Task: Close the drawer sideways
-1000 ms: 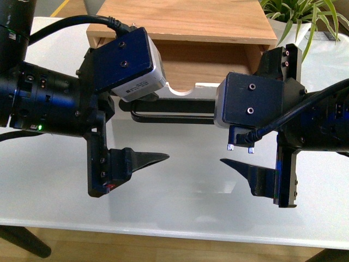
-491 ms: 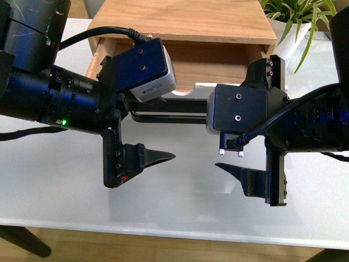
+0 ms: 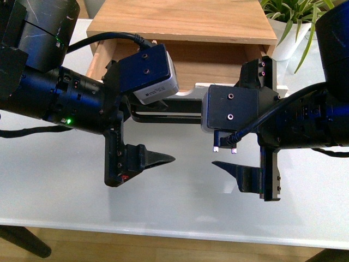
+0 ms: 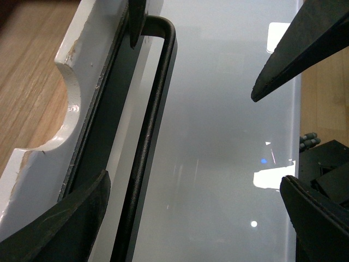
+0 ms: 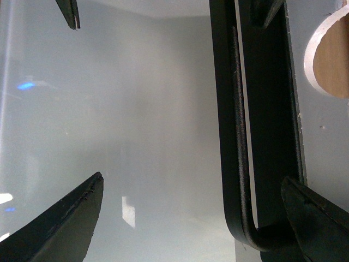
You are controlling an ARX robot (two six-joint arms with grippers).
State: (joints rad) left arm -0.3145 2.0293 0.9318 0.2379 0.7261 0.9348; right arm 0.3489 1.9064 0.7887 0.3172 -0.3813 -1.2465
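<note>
The drawer (image 3: pixel 218 63) stands pulled out of the wooden cabinet; its white front with the half-round notch (image 3: pixel 188 90) and black bar handle (image 3: pixel 174 113) faces me. My left gripper (image 3: pixel 163 131) is open, one jaw over the drawer front, the other out over the table, with the handle (image 4: pixel 147 147) between them. My right gripper (image 3: pixel 215 134) is open in the same way, with the handle's other end (image 5: pixel 240 142) between its jaws. Neither is closed on the bar. The white front (image 4: pixel 49 147) also shows in the left wrist view, and the notch (image 5: pixel 332 60) in the right wrist view.
The wooden cabinet top (image 3: pixel 185 19) is behind the drawer. A potted plant (image 3: pixel 294 16) stands at the back right. The white table (image 3: pixel 54 180) runs to its front edge just below both grippers. The two grippers face each other, fingertips a short gap apart.
Both arms have moved inward toward each other along the drawer front, the left to the right, the right to the left. The drawer has not visibly moved.
</note>
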